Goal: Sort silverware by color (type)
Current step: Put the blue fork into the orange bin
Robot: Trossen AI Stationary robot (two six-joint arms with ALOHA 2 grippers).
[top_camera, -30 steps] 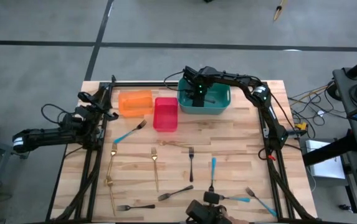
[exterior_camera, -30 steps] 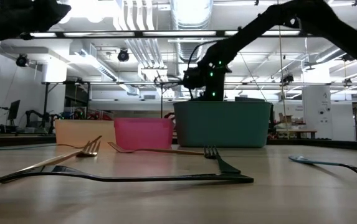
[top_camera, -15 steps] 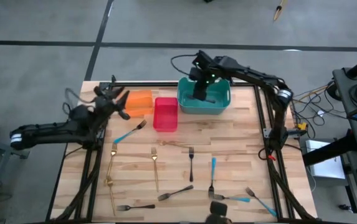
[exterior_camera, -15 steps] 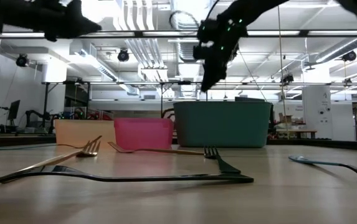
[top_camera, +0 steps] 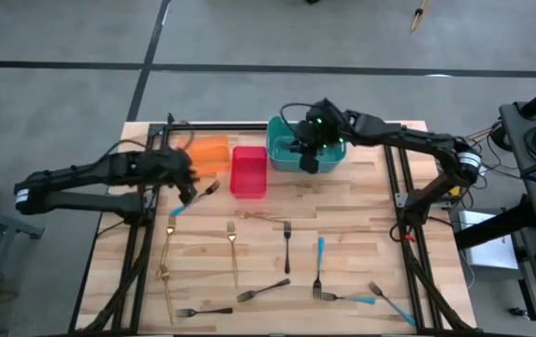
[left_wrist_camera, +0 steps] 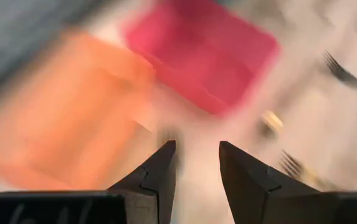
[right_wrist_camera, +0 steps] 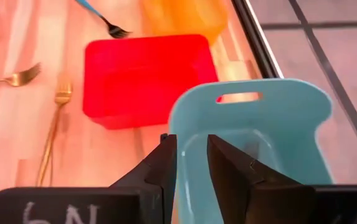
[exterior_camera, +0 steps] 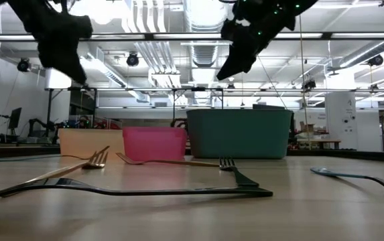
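Observation:
Silverware lies scattered on the wooden table [top_camera: 361, 234]: a blue-handled fork [top_camera: 193, 198] near the orange bin, gold forks [top_camera: 233, 245] at the left, dark forks [top_camera: 287, 243] in the middle, more blue-handled ones [top_camera: 320, 257] near the front. My left gripper [top_camera: 189, 185] hangs open, tilted downward, well above the blue-handled fork and beside the orange bin [left_wrist_camera: 60, 112]. My right gripper [top_camera: 310, 161] hovers open over the teal bin [right_wrist_camera: 253, 124], nothing between its fingers [right_wrist_camera: 166, 155].
The orange bin [top_camera: 204, 153], red bin [top_camera: 249, 170] and teal bin [top_camera: 328, 148] stand in a row along the table's far edge. Dark frame rails run down both sides of the table. The low view shows forks close to the near edge [exterior_camera: 145, 191].
My left gripper has swung from the table's far left corner toward the middle and tipped downward, ending above the blue-handled fork. My right gripper has risen out of the teal bin and drawn a little toward the near edge.

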